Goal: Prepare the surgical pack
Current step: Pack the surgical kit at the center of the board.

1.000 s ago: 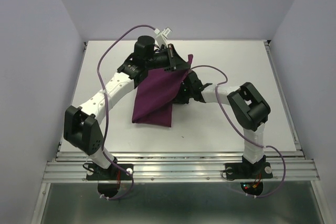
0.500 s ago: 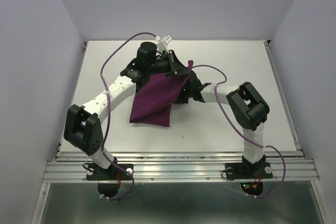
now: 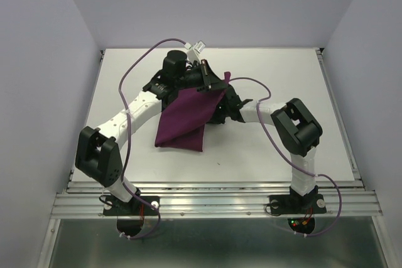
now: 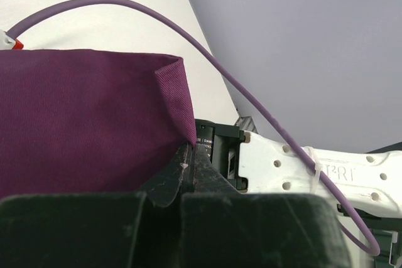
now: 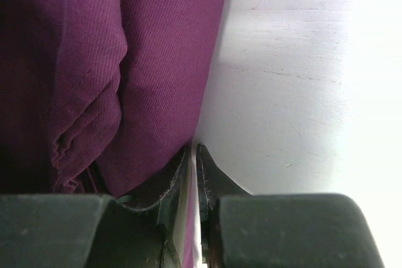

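Purple cloth (image 3: 185,117) — corner pinched in clenched left end effector (image 4: 190,155); right end effector (image 5: 193,155) against its edge — grasp unclear.

Matt, twill-woven purple cloth (image 4: 81,117); smooth, faintly scuffed white table (image 5: 301,80).

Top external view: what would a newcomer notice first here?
The dark-purple cloth, folded and partly lifted at the middle of the white table, dominates. The left gripper is shut on its raised far corner. The right gripper sits low against the cloth's edge on the tabletop.
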{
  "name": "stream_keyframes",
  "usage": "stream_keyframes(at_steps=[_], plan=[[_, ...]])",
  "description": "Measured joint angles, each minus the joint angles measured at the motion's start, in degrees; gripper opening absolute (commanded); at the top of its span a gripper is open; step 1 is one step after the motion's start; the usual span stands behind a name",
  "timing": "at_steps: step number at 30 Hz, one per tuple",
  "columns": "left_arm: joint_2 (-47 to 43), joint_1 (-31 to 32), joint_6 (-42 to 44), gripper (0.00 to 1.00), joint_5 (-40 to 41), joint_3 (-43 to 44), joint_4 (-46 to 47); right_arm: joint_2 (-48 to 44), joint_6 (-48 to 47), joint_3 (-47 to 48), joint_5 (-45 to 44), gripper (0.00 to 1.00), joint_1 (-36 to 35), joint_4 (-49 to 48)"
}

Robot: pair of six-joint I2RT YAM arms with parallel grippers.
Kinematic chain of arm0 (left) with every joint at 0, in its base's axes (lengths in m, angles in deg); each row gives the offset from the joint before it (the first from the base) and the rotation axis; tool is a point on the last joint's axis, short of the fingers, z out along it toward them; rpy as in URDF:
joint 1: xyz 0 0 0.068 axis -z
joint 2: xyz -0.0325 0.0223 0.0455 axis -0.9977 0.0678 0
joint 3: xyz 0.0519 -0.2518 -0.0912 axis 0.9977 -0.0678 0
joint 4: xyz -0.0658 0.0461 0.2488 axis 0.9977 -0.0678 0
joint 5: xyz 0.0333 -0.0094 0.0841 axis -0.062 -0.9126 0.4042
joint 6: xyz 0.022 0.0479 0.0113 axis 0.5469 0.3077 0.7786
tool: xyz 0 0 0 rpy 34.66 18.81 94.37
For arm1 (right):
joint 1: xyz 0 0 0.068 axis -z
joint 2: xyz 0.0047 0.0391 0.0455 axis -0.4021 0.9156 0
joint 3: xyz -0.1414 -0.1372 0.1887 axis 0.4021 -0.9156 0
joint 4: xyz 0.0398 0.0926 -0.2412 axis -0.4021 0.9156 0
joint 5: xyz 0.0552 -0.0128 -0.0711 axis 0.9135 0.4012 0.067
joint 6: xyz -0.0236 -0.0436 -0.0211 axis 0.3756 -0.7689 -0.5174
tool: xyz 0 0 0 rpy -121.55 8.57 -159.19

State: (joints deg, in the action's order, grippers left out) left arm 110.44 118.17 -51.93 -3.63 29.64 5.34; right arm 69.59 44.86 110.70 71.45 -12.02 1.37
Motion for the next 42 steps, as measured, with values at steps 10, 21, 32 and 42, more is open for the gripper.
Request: stream_keyframes(at_steps=[10, 21, 32, 42], plan=[[-2.4, -1.3, 0.7, 0.00, 0.4, 0.0, -1.6, -1.6, -1.1, -1.3, -2.4, 0.16, -0.5, 1.0], [-5.0, -3.7, 1.3, 0.00, -0.3, -0.1, -1.9, -5.8, -2.5, -3.2, -6.8, 0.19, -0.6, 4.3], [-5.0, -3.7, 0.4, 0.00, -1.3, -0.8, -1.0, -17.0, -5.3, -11.6, -10.1, 0.21, 12.6, 6.0], [-2.9, -0.2, -1.8, 0.25, -2.2, -3.3, 2.1, -20.3, -8.9, -16.8, -11.3, 0.22, 24.1, 8.3]])
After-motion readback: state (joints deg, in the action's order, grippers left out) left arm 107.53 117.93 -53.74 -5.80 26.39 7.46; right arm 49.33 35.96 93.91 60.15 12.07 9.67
